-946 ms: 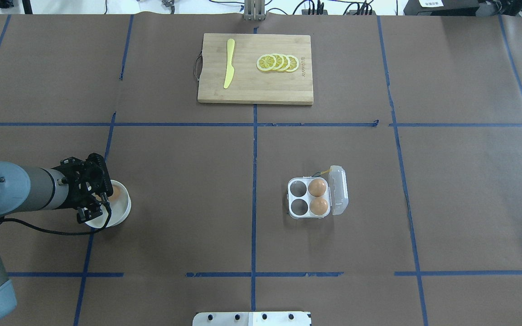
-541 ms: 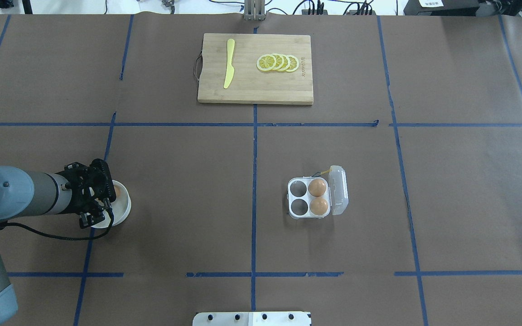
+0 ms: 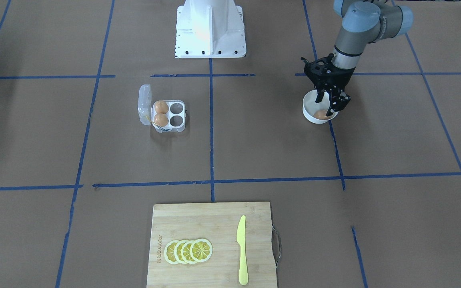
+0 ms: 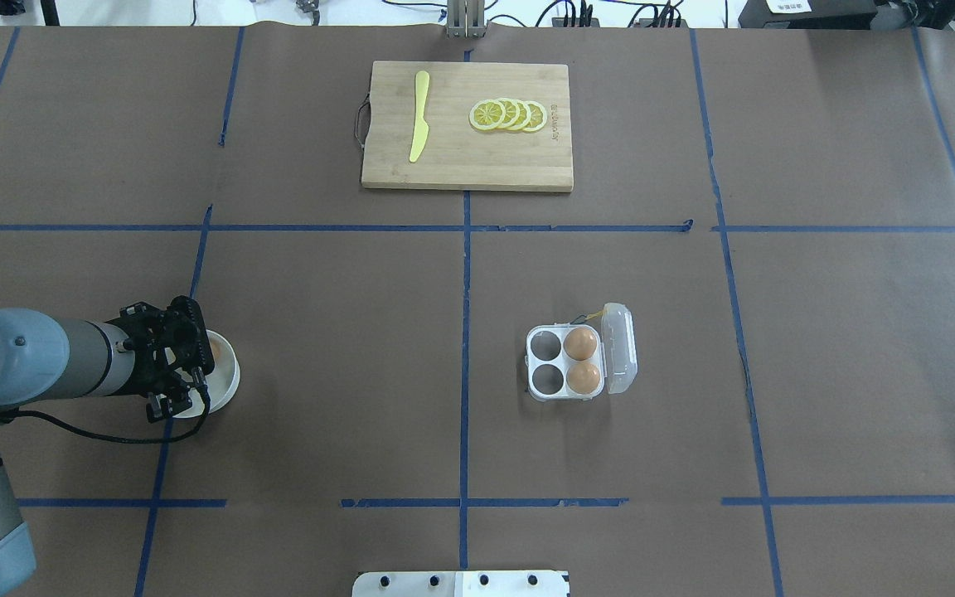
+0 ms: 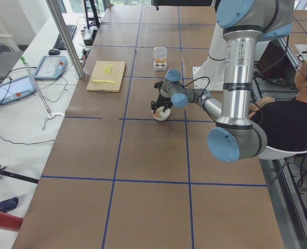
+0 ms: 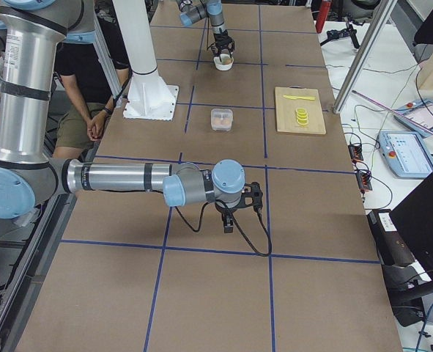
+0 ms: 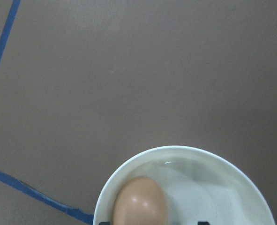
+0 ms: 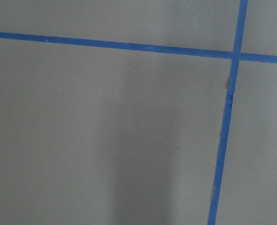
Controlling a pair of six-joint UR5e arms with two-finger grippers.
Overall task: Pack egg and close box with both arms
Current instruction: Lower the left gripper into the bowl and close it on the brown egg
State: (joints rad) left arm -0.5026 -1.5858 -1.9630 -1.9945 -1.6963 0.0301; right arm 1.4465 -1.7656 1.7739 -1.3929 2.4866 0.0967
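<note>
A tan egg (image 3: 320,115) lies in a white bowl (image 3: 308,114) on my left side; the left wrist view shows it (image 7: 140,201) at the bowl's left side. My left gripper (image 3: 326,105) is open, its fingers lowered into the bowl (image 4: 233,373) on either side of the egg, not closed on it. The clear box (image 4: 569,362) stands right of centre with its lid (image 4: 620,348) open and two eggs (image 4: 581,342) (image 4: 584,377) in the cells next to the lid. My right gripper (image 6: 234,213) shows only in the exterior left and right views; I cannot tell if it is open.
A wooden cutting board (image 4: 465,170) with a yellow knife (image 4: 419,116) and lemon slices (image 4: 509,114) lies at the far middle. The white pedestal (image 3: 210,28) stands at the robot's edge. A seated person (image 5: 288,114) is beside the robot.
My left gripper has sunk lower into the bowl and drawn slightly back toward the robot. The box and its eggs have not moved.
</note>
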